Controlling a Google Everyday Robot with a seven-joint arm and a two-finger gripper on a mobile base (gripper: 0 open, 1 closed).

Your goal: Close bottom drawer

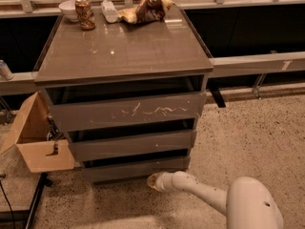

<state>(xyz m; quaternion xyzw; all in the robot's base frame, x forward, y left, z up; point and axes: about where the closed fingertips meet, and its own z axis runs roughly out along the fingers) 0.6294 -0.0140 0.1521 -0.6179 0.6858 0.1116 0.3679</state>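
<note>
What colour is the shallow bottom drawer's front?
Plain grey-brown bottom drawer, camera view; white-armed gripper near its front.

Gripper (153, 181): low, just beside the bottom drawer (128, 170) front, right end. Floor (248, 142): open to the right. Cardboard box (43, 156) and dark stand (34, 202): crowd the left side.
</note>
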